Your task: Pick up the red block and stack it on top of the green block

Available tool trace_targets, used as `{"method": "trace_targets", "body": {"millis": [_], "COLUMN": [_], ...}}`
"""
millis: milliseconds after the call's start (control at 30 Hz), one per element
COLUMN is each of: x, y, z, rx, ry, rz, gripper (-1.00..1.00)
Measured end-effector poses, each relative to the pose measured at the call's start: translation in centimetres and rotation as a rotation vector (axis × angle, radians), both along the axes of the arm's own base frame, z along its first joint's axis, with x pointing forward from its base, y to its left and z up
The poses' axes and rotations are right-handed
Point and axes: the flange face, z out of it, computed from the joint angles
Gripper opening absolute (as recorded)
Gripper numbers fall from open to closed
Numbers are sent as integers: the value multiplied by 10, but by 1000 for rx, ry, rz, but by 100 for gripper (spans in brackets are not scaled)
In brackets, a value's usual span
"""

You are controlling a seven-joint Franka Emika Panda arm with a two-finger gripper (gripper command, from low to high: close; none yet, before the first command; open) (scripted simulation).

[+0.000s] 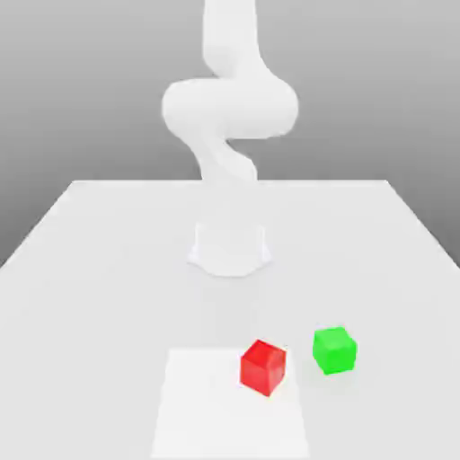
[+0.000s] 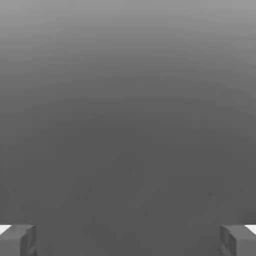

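Two opposite faces of the red block [image 1: 263, 367], probably light and stiff, are inviting a grip beside the green block [image 1: 335, 350], the hand's [image 2: 128, 241] fingers standing apart.

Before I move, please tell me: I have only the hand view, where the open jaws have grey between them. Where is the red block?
Observer: In the exterior view, the red block rests on the white patch, toward that view's right side of it.

Operator: Thank you. And the green block, is it touching the red one?

Observer: No, the green block sits apart, off the patch, toward the exterior view's right.
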Motion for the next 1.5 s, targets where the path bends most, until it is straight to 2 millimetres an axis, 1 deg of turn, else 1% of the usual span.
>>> {"method": "trace_targets", "body": {"millis": [67,133,200,267,333,400,500,567,600,633,833,867,1033,1067,1100,1167,1300,1333,1367,1400,1467,1500], "x": [25,42,54,60,60,53,32,12,2,-3,-8,-8,-8,-9,-8,-7,-8,-9,-15,-23,-43,-53], "y": [4,10,16,24,31,37,45,47,49,48,48,47,47,47,48,48,47,50,68,95,136,151], "z": [-49,-99,-149,-199,-249,-299,-374,-416,-435,-448,-509,-515,-515,-518,-515,-500,-464,-456,-448,-440,-425,-422], "rx": [-41,-81,-120,-158,-195,-232,-287,-320,-336,-343,-349,-348,-347,-347,-347,-348,-347,-344,-350,-365,-388,-399], "ry": [75,146,216,284,353,423,530,597,627,642,657,657,659,659,658,658,658,658,654,648,640,636], "rz": [82,165,249,335,425,519,670,766,814,834,854,854,854,854,855,855,854,853,880,926,984,1008], "gripper": [0,0,0,0,0,0,0,0,0,0,0,-100,-100,-100,-100,-100,-100,-100,-100,-100,-100,-100]}}
